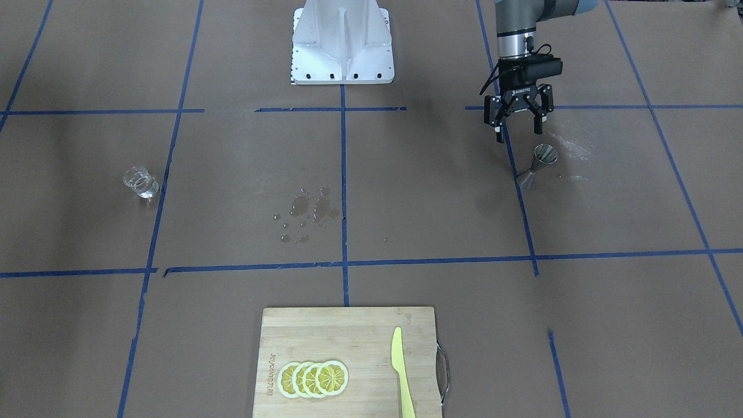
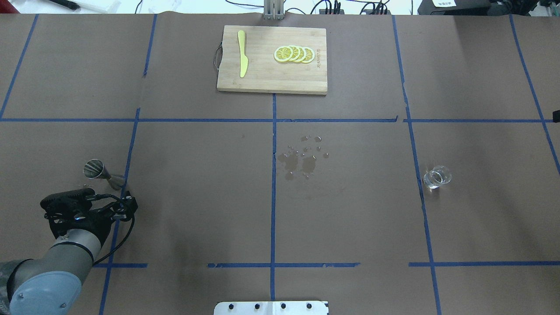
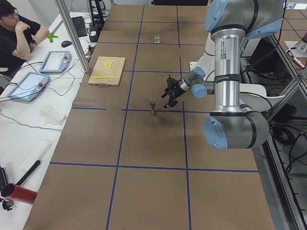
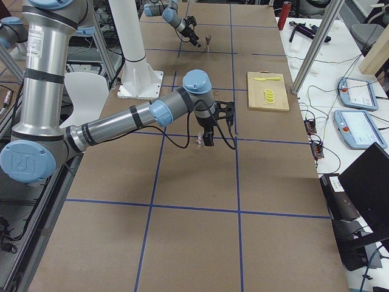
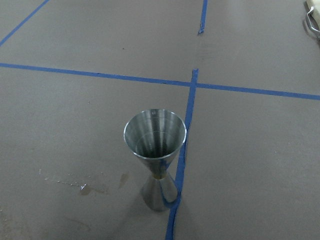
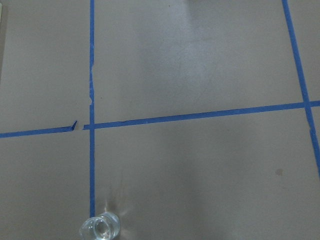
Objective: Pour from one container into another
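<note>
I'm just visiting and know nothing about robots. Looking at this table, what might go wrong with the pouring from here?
1. The jigger stands on a small base with a narrow waist, and the open left pincer hangs close by; a nudge might topple it.
2. The glass sits far off on the opposite side, and spilled drops already lie between them; carrying it over could spill more, and the jigger's mouth looks like a small target.

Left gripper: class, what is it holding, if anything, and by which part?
Nothing: the left gripper hangs open, short of the jigger, not touching it.
</note>
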You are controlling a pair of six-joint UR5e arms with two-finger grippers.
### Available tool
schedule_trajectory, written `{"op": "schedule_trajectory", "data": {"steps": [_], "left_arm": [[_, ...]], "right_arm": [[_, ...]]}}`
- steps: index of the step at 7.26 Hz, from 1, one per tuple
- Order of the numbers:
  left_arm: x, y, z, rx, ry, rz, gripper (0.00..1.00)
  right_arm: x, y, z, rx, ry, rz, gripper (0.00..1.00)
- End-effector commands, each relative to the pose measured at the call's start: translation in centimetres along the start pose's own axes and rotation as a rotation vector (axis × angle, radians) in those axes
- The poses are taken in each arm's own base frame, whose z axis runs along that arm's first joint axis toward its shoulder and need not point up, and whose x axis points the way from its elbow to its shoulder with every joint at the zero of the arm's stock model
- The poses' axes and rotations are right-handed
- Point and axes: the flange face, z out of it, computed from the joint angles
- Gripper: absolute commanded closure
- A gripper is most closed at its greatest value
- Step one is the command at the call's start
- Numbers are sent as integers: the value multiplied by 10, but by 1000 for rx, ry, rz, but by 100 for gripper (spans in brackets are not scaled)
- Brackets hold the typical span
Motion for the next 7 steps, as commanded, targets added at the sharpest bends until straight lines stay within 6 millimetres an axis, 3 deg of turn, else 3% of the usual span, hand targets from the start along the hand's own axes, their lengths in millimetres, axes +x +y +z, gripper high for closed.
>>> {"op": "schedule_trajectory", "data": {"steps": [1, 2, 3, 4, 7], "left_arm": [[-3, -4, 12, 93, -10, 4, 4], [-8, -3, 19, 134, -18, -6, 5], [-17, 18, 45, 176, -49, -18, 7], [-9, 29, 58, 185, -54, -38, 10], [-6, 19, 61, 220, -51, -54, 16]], "right_arm": [[-43, 29, 23, 23, -13, 22, 0], [-56, 37, 32, 9, -10, 43, 0], [-66, 45, 32, -4, -21, 52, 0], [-72, 52, 30, -13, -26, 58, 0], [-91, 78, 53, -4, 33, 54, 0]]}}
